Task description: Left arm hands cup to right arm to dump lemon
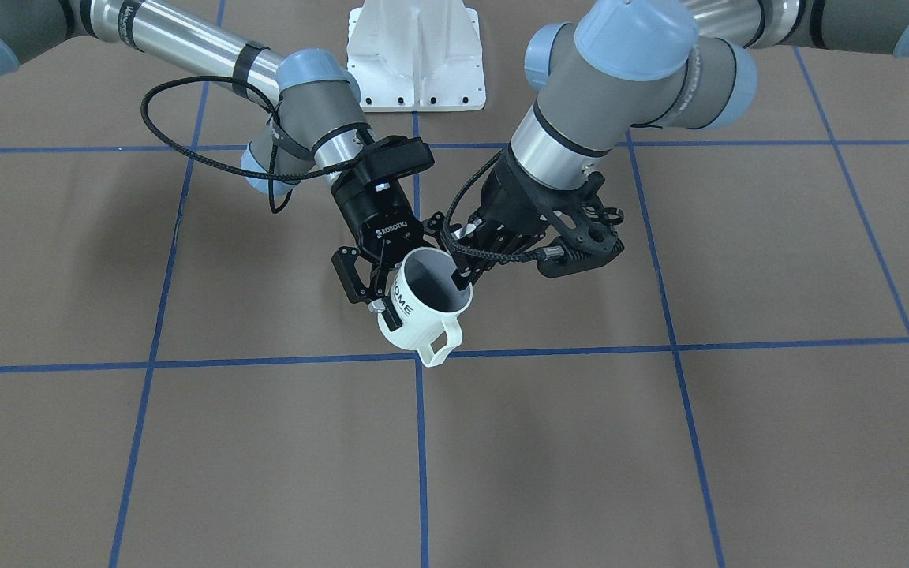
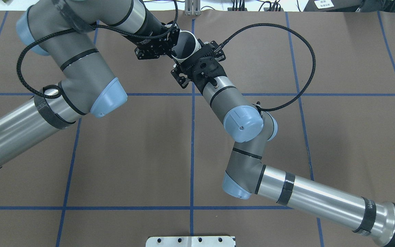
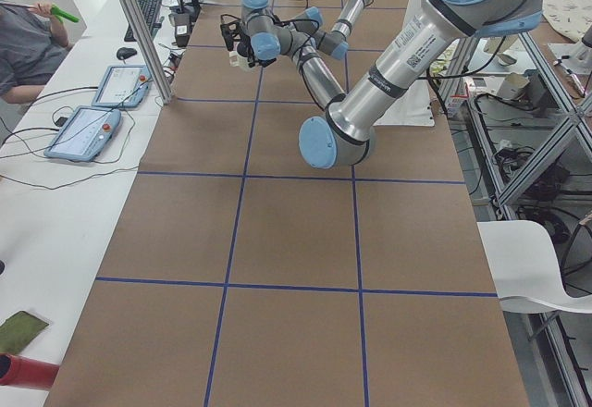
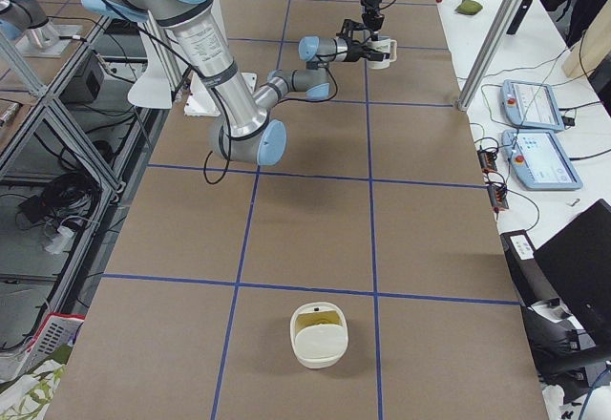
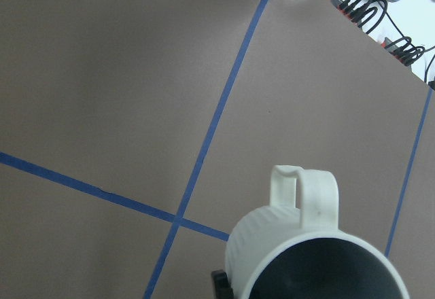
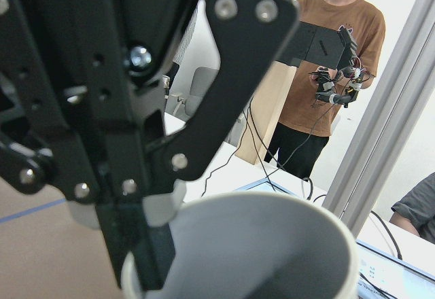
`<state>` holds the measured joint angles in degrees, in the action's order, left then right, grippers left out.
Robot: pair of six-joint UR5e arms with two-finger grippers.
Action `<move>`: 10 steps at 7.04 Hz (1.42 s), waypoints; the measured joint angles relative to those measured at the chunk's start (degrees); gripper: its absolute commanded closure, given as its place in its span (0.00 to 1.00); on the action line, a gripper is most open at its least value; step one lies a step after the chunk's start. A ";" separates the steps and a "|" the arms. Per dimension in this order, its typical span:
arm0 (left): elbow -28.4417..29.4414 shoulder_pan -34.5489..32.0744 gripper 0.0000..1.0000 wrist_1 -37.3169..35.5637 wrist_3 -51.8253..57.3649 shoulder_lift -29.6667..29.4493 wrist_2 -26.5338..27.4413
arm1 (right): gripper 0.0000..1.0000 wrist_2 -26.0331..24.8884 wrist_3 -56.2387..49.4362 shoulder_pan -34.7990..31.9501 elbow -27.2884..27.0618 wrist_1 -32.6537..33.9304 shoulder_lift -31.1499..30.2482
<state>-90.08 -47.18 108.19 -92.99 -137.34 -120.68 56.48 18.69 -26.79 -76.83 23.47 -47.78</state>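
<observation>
The white cup (image 1: 421, 319) with black lettering hangs tilted above the table's middle, handle toward the front. Its grey inside (image 5: 326, 272) shows no lemon. My left gripper (image 1: 462, 274), with the ringed black mount, is shut on the cup's rim, one finger inside. The right wrist view shows those fingers (image 6: 160, 207) clamped on the rim (image 6: 272, 207). My right gripper (image 1: 423, 285), lettered ROBOTIQ, has its fingers spread wide, one on each side of the cup. One pad lies close to the lettered wall. In the overhead view the cup (image 2: 186, 43) sits between both grippers.
A white tub (image 4: 318, 334) with a yellowish inside stands on the table at the end on my right. The white robot base (image 1: 415, 55) is behind the arms. Blue tape lines cross the brown tabletop (image 1: 660, 442). Operators and tablets (image 4: 530, 105) are beyond the far edge.
</observation>
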 measured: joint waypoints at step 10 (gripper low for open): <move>0.17 -0.26 1.00 -0.33 -0.08 -0.29 0.00 | 0.01 -0.65 -0.02 3.25 -7.29 -0.33 -5.70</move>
<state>-89.91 -47.44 107.85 -93.07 -137.63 -120.68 55.82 18.67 -23.54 -84.12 23.14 -53.48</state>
